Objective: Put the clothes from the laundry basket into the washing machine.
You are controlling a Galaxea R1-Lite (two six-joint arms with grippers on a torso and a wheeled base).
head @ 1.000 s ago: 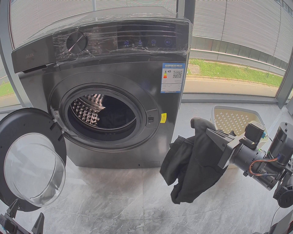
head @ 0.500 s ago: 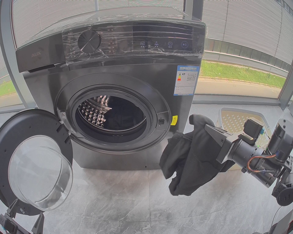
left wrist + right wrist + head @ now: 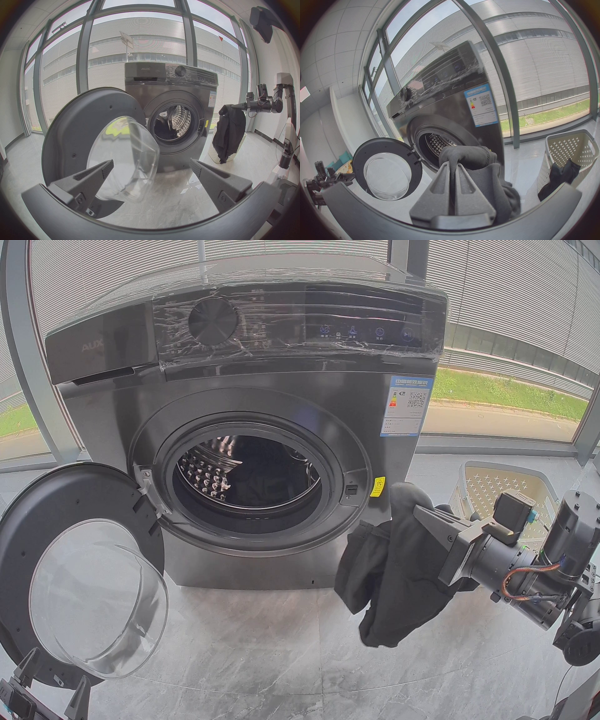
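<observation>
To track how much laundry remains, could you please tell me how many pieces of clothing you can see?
2. One dark garment hangs from the right claw; a second garment drapes over the laundry basket edge. More may lie hidden inside the basket.

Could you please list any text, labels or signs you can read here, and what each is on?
Washing machine drawer front: a short brand mark, not quoted.
Blue-topped label: code square and print too small to read.
Yellow sticker: unreadable.
Control panel: lit symbols, no words.
</observation>
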